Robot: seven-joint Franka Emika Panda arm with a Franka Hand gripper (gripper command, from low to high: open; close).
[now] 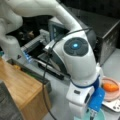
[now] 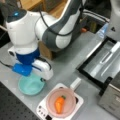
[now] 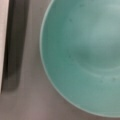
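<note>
In a front view my gripper (image 2: 43, 78) hangs low over the rim of an empty teal bowl (image 2: 31, 85) on the grey table, the thing nearest to it. A blue camera mount (image 2: 22, 68) sits beside the hand. The wrist view is filled by the teal bowl (image 3: 85, 55) from close above, and no fingers show there. A front view cuts the hand off at its bottom edge, over a sliver of the bowl (image 1: 101, 116). An orange carrot (image 2: 59, 104) (image 1: 110, 86) lies in a pink dish (image 2: 50, 100) on a white square base (image 2: 42, 110), to the bowl's right.
A wooden box (image 1: 22, 87) stands at a front view's left, with a black cable (image 1: 45, 82) hanging past it. A dark open tray (image 2: 100, 62) and a metal appliance (image 1: 107, 32) lie behind the arm. A white edge (image 3: 3, 37) runs down the wrist view's left.
</note>
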